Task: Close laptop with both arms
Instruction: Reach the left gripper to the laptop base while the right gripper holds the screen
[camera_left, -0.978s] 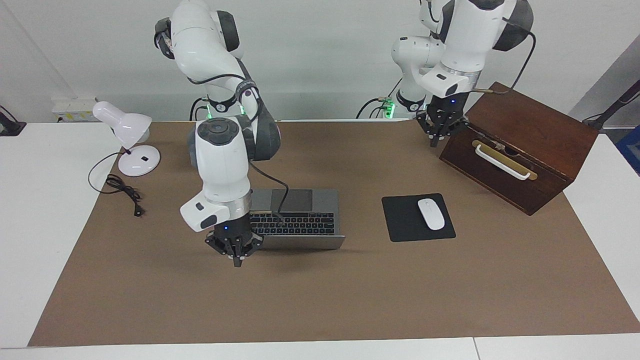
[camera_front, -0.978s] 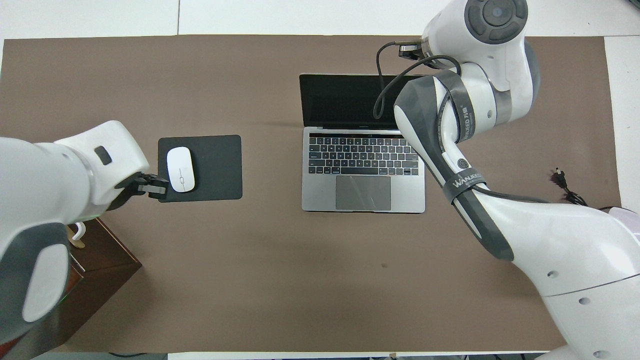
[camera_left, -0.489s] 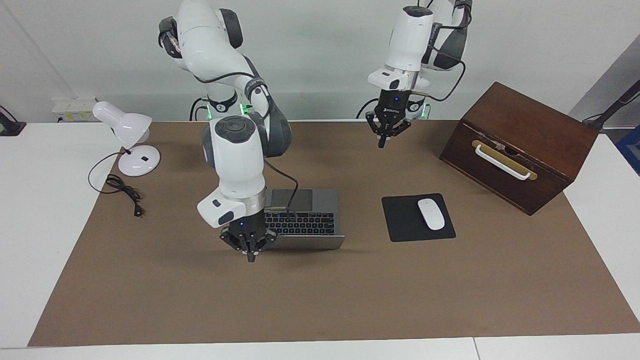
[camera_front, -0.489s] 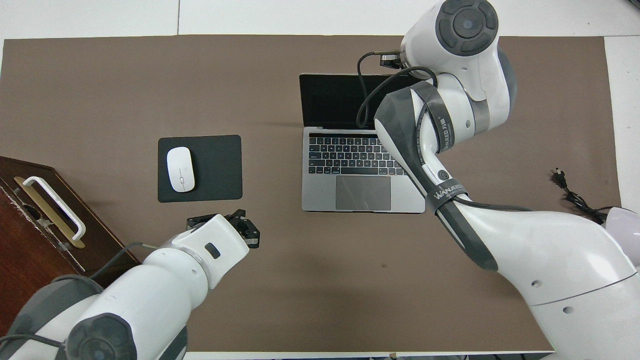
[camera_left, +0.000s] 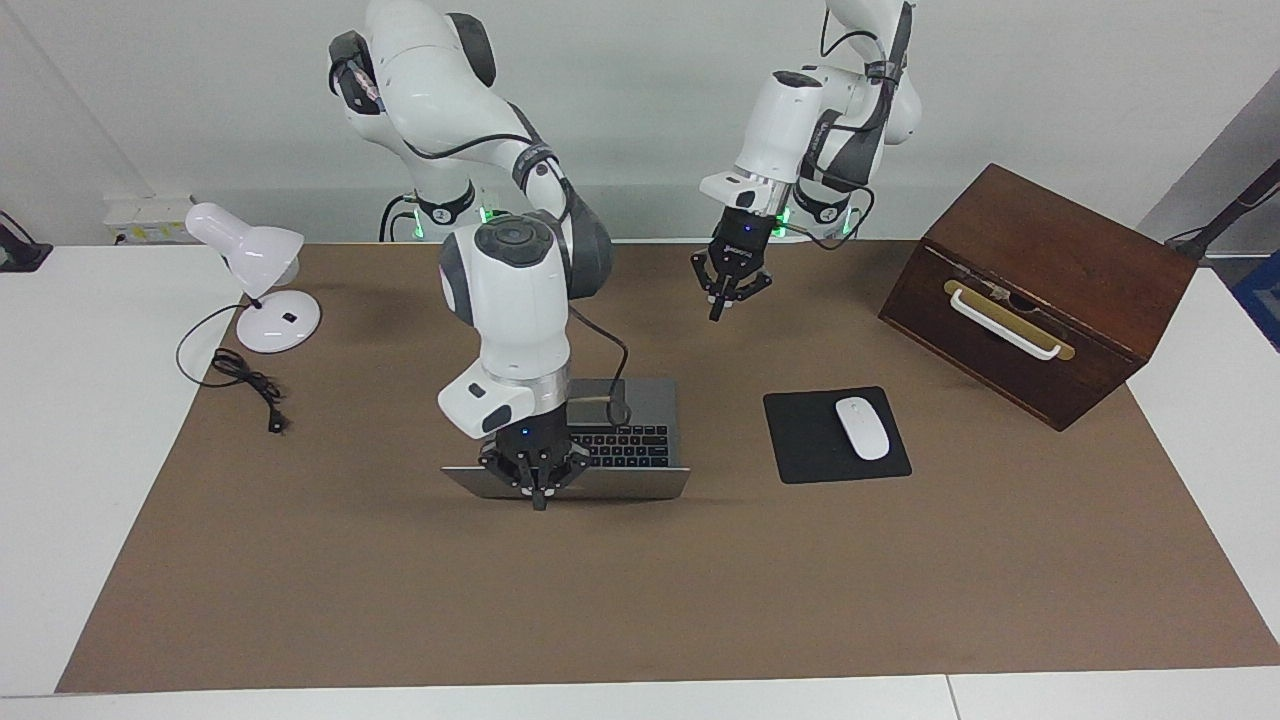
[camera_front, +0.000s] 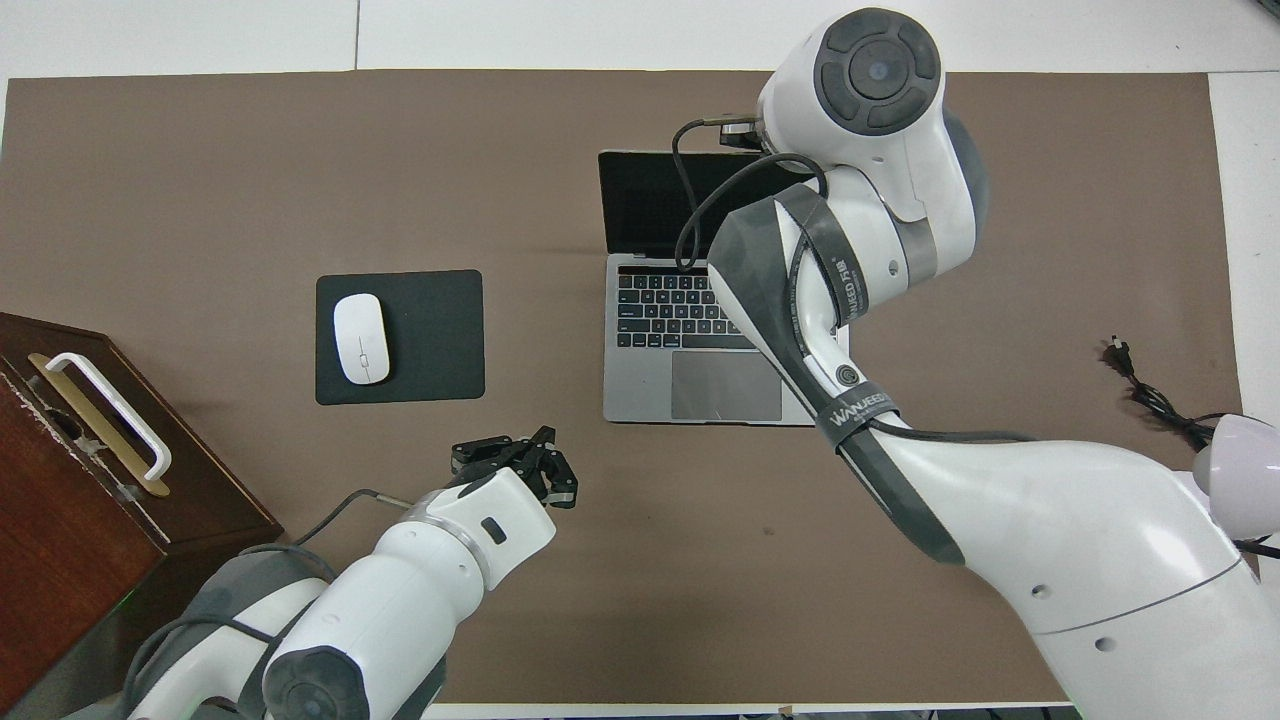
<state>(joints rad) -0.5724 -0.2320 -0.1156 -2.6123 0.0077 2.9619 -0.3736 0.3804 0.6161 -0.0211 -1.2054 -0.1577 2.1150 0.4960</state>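
Note:
The silver-grey laptop stands open on the brown mat, its dark screen toward the robots; in the overhead view it is partly covered by the right arm. My right gripper is shut and points down at the lid's top edge, toward the right arm's end of it; the overhead view hides it under the arm's wrist. I cannot tell if it touches the lid. My left gripper is shut and empty. It hangs in the air over bare mat beside the laptop's front corner, also seen in the overhead view.
A black mouse pad with a white mouse lies beside the laptop toward the left arm's end. A dark wooden box with a white handle stands at that end. A white desk lamp and its cable are at the right arm's end.
My right gripper slid a short way along the laptop's lid edge. My left arm swung from the wooden box toward the middle of the table and came lower.

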